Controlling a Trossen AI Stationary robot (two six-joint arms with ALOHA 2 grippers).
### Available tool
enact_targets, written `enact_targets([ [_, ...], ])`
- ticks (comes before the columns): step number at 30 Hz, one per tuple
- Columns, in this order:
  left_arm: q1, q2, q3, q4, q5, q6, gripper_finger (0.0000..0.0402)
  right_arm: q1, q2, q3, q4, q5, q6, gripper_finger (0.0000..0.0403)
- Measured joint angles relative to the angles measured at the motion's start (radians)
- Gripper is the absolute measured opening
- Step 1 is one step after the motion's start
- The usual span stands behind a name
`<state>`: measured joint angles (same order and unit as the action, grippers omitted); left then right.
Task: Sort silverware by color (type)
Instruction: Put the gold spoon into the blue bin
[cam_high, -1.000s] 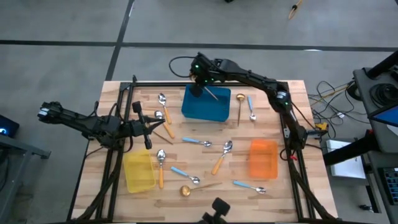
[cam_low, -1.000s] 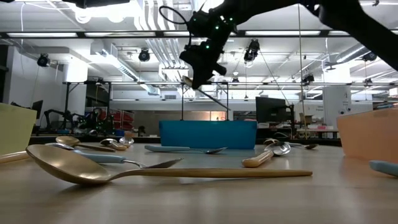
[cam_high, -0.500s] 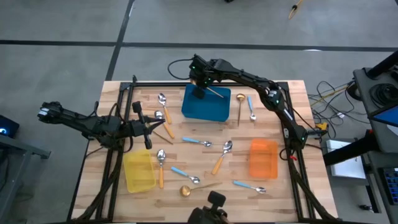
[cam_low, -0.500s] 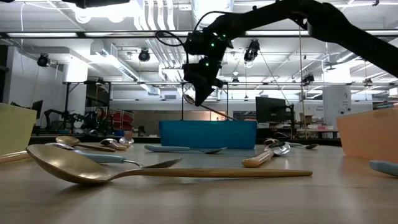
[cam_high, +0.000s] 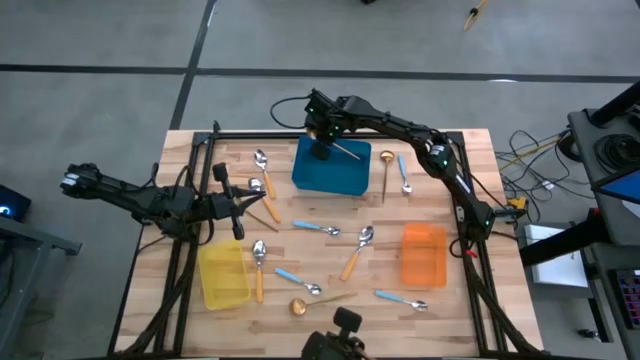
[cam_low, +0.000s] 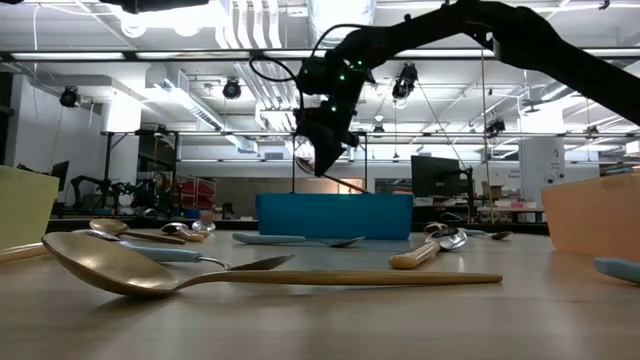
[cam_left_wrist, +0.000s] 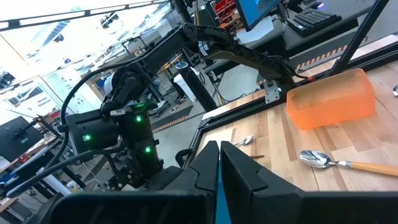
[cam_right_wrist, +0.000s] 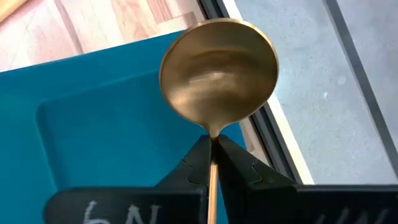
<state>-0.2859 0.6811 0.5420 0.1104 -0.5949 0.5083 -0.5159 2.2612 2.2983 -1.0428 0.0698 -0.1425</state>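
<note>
Right gripper (cam_right_wrist: 213, 158) clamped on gold spoon (cam_right_wrist: 217, 78) above blue bin (cam_high: 330, 168). White handwriting on gripper body, possibly "6N". Left gripper (cam_left_wrist: 219, 163) fingers together, beside yellow bin (cam_high: 222, 276).

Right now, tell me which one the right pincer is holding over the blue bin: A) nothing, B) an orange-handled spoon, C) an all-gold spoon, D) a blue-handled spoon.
C: the right pincer is shut on the thin neck of a gold spoon, whose gold bowl shows above the blue bin.
</note>
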Motion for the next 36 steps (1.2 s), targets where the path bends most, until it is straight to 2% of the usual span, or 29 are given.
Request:
enact_targets([
  [36, 0.000, 0.000, 0.000, 0.000, 0.000, 0.004, 0.0000, 0.005, 0.000, -0.157, 0.057, 0.000, -0.005, 0.0009],
])
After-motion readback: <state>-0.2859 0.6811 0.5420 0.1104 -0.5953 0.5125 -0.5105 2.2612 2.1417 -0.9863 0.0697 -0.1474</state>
